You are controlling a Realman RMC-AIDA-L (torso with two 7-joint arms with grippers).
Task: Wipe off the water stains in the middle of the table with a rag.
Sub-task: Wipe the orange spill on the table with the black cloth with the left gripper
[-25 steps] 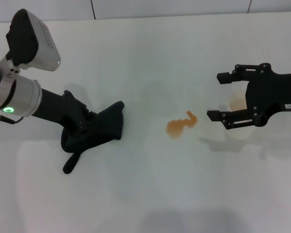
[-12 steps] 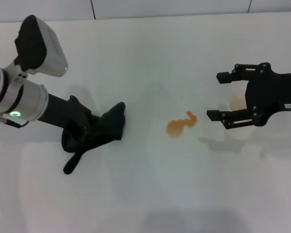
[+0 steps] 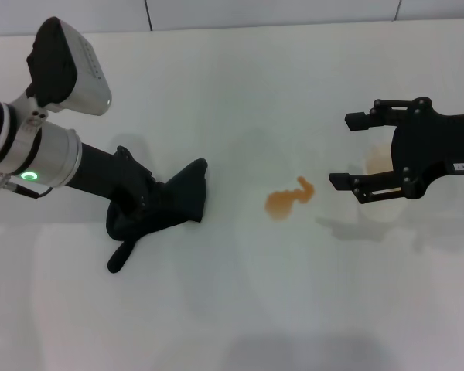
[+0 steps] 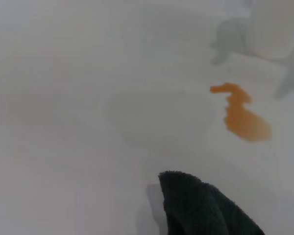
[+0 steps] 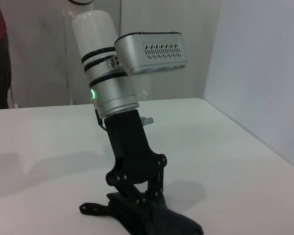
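Head view: white table fills nearly the whole pic, w/ a wall strip along the far edge. Left arm comes in from the robot's left, silver-white wrist w/ a green light, angled down toward the table centre. Right arm reaches in from the robot's right, held low and level over the table.

Rag lies on the table's left half, dark and bunched, w/ a narrow tail trailing toward the near edge. Left gripper is pressed down into it, fingers closed on the cloth; right wrist view shows the same, black linkage standing on the rag w/ the cloth bunched up in its fingers.

Right gripper is spread wide, nothing held, its two fingers in the air above a paper cup, apparently not touching it. Cup sits on the table's right half, mostly hidden behind the gripper body.

Stain sits approx mid-table, orange-brown blotch w/ a small lobe pointing toward the cup. It lies between rag and cup, nearer the cup, well apart from the rag; bare table between them. Left wrist view: rag corner in the foreground, stain beyond it, untouched, cup a pale blur past that.
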